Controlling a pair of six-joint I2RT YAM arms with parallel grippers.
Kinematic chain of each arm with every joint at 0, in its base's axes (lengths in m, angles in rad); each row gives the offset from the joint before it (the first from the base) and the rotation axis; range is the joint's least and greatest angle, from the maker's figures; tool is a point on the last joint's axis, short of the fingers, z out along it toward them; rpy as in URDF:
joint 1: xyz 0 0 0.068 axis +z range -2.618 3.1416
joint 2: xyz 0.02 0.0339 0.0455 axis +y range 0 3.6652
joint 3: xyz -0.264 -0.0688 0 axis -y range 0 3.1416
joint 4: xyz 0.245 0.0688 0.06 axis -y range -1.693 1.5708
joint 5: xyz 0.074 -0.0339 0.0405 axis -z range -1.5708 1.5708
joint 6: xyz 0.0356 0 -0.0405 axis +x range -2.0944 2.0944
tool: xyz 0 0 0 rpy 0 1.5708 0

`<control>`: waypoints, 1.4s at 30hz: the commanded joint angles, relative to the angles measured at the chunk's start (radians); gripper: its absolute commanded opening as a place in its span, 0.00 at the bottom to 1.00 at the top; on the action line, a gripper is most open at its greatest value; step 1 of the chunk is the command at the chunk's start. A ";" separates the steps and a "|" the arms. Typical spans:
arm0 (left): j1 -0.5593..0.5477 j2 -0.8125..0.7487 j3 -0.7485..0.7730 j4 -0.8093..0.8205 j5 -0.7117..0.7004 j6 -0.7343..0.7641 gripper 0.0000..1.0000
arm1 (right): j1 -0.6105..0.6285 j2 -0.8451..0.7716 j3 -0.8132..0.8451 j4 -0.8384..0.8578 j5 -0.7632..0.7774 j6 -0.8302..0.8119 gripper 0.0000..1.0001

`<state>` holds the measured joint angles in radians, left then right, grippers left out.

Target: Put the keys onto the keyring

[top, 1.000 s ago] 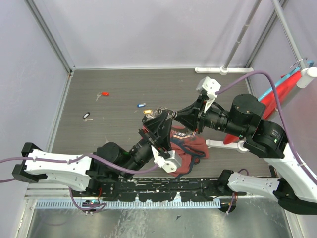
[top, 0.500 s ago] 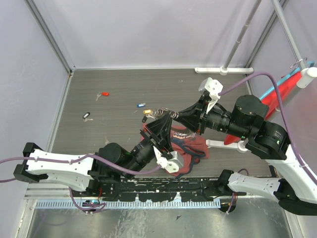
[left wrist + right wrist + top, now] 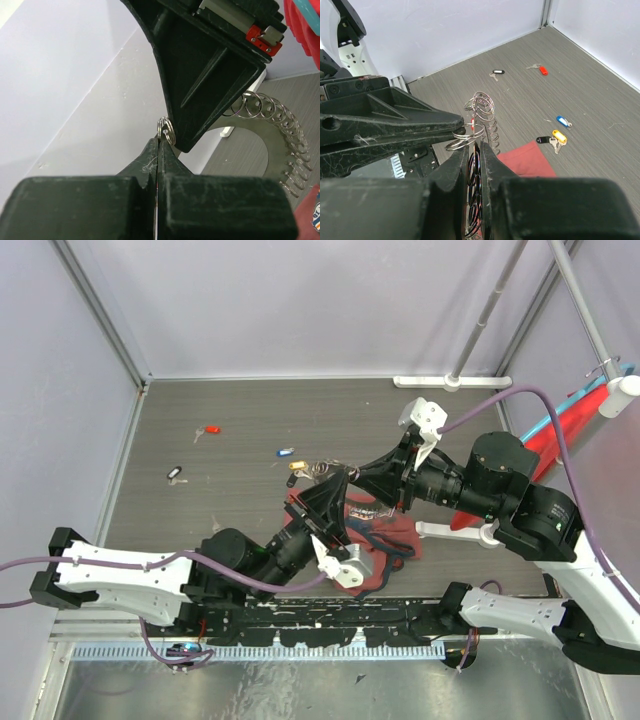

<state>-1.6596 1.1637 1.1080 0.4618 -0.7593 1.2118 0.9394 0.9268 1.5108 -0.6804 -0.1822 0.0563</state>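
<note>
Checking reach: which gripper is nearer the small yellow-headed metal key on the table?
Left. The left gripper, jaws shut on a small silver ring, sits just right of the yellow-headed key; the right gripper, gripping the large wire keyring, lies farther right.

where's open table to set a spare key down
Bare table runs along the back wall between the red key and the white bracket, and at near left between the black key and the left arm. Crowded at centre, around the keyring, yellow key and red cloth.
</note>
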 commanded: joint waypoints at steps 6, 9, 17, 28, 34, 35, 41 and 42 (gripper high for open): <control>-0.003 0.007 0.046 0.015 -0.054 -0.060 0.00 | -0.001 -0.032 0.003 0.068 0.002 0.001 0.01; -0.003 -0.020 0.070 -0.063 -0.056 -0.156 0.00 | -0.001 -0.039 -0.009 0.069 0.006 -0.010 0.02; 0.001 -0.078 0.105 -0.188 -0.041 -0.330 0.00 | -0.001 -0.048 -0.027 0.083 0.004 -0.018 0.04; 0.049 -0.117 0.133 -0.307 0.016 -0.520 0.00 | -0.001 -0.058 -0.041 0.100 -0.025 -0.027 0.15; 0.083 -0.126 0.132 -0.332 0.037 -0.591 0.00 | -0.001 -0.061 -0.050 0.107 -0.055 -0.037 0.24; 0.088 -0.128 0.133 -0.336 0.039 -0.600 0.00 | -0.001 -0.062 -0.052 0.109 -0.062 -0.039 0.24; 0.118 -0.139 0.131 -0.359 0.061 -0.647 0.00 | -0.001 -0.068 -0.064 0.120 -0.082 -0.046 0.24; 0.121 -0.139 0.133 -0.364 0.062 -0.653 0.00 | -0.001 -0.068 -0.065 0.120 -0.084 -0.048 0.24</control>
<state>-1.5532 1.0515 1.1995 0.0914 -0.7116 0.6155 0.9405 0.8696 1.4422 -0.6292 -0.2390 0.0242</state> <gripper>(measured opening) 0.007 0.242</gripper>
